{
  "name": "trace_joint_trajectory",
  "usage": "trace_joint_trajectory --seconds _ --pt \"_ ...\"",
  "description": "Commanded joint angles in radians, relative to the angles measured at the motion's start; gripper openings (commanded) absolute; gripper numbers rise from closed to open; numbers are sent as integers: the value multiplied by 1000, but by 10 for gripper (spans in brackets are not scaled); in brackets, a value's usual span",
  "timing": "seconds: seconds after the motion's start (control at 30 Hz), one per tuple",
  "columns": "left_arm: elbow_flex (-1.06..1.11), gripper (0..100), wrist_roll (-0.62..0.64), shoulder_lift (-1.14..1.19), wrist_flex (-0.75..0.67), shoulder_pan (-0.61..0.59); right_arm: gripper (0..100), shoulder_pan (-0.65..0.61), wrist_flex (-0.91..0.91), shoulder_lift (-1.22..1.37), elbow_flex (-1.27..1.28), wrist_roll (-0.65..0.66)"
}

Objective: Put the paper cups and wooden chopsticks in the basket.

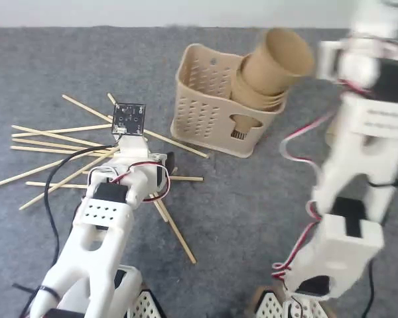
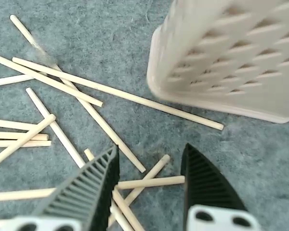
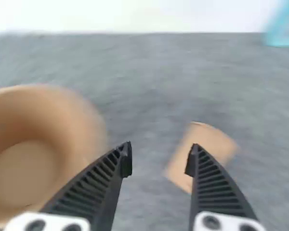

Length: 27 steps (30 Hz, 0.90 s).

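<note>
Overhead and wrist views of a two-arm cell at a grey, felt-like worktop (image 1: pixel 252 199).

Beige perforated plastic basket (image 1: pixel 209 99) upright near the far middle of the worktop, also seen close up as a slotted wall (image 2: pixel 231 62). Stack of brown paper cups (image 1: pixel 272 69) inside the basket at its right end, leaning out over the rim, with the top cup tilted and its mouth turned up and away.

Thin pale wooden chopsticks (image 1: pixel 60 142) loose on the worktop to the left of the basket and in front of it, crossed over one another in a fan; one long stick (image 2: pixel 135 98) just beside the basket's base.

Left tool (image 2: pixel 151 149) low over the crossed sticks, close to the basket, with its black ribbed fingers spread well apart and nothing between them.

Right tool (image 3: pixel 160 146) held up over the worktop, fingers likewise apart and empty. Beyond it, a single brown paper cup (image 3: pixel 202 154) lying on its side on the grey surface. To one side of it, a blurred brown cup (image 3: pixel 33 159) with its opening towards the camera.
</note>
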Motion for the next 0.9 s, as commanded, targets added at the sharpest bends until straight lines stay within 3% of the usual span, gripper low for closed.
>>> trace_joint_trajectory --seconds 0.0,0.2,0.53,0.73,0.87 --pt "-8 196 -6 2 -29 0 175 156 -12 -38 -44 2" --pt "-7 196 -6 2 -29 0 176 165 -19 48 -52 -6" --pt "1 196 -6 2 -29 5 169 254 -328 326 -46 -158" --pt "2 196 -6 2 -43 9 3 259 -549 561 -52 -157" --pt "2 196 -6 2 -48 9 21 271 -720 650 -52 -157"
